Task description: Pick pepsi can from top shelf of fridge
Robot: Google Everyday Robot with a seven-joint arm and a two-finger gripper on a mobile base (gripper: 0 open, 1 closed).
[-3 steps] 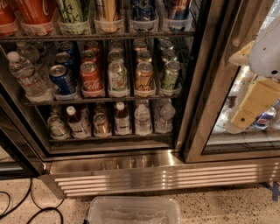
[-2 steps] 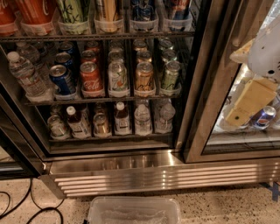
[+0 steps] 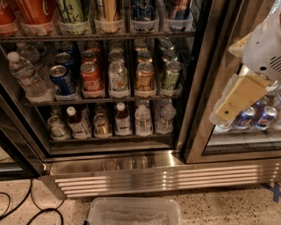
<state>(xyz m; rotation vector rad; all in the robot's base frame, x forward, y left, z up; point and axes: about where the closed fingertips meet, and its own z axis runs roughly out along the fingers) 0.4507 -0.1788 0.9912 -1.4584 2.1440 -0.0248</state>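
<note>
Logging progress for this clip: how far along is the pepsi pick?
Done: nothing visible yet. In hand: the gripper hangs at the right, in front of the glass door, carrying no can. Left: reach the lower shelf behind that door, grasp the dark blue can there, likely the pepsi, and lift it out.

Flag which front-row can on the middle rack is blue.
The leftmost can, beside the water bottle; its neighbours are red, white, gold and green. The pincer is far right, before the other door.
</note>
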